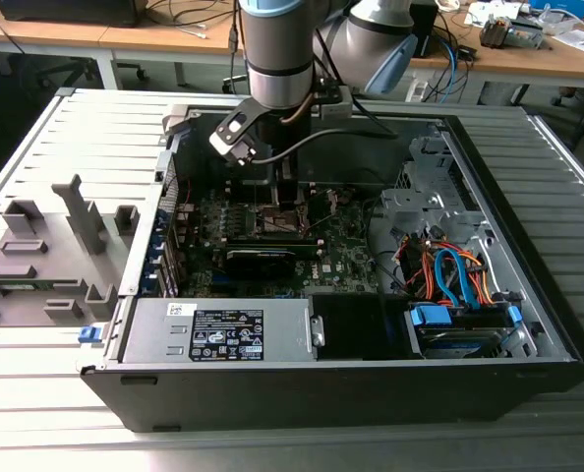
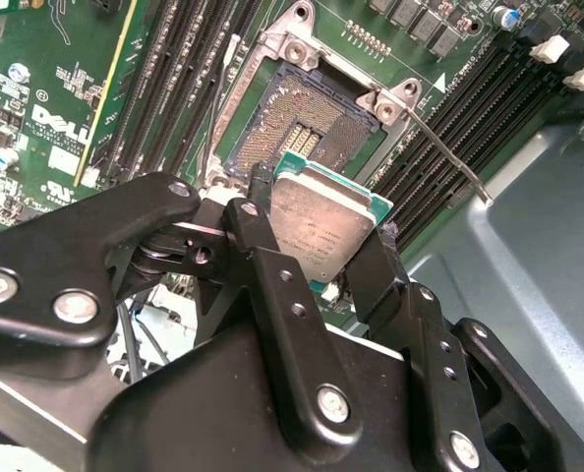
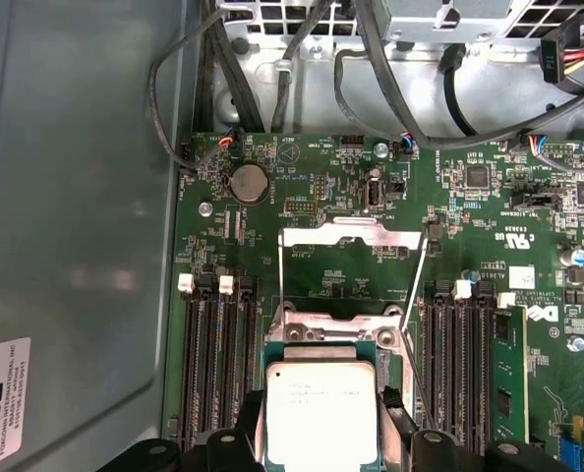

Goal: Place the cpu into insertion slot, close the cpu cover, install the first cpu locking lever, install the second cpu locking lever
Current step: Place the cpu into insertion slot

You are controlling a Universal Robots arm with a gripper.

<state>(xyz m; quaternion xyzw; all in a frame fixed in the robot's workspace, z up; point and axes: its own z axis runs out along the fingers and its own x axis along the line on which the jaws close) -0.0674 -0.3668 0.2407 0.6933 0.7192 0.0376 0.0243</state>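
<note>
My gripper [image 2: 323, 211] is shut on the cpu [image 2: 321, 231], a small square chip with a silver-grey top, clamped by its edges between two black fingers [image 2: 258, 241]. The chip hangs level just above and slightly off the insertion slot [image 2: 307, 123], whose dark pin field lies bare inside its silver rim. In the first wrist view the cpu [image 3: 321, 413] covers most of the insertion slot [image 3: 331, 329]. The cpu cover [image 3: 349, 234] stands flipped open beyond the socket. In the exterior view the gripper [image 1: 282, 197] reaches down into the computer case over the motherboard.
Black memory slots [image 3: 218, 364] flank the socket on both sides. A memory module stands just in front of the gripper, and a power supply [image 1: 223, 329] sits at the case's front. Cables [image 1: 449, 275] and a drive cage fill the exterior view's right.
</note>
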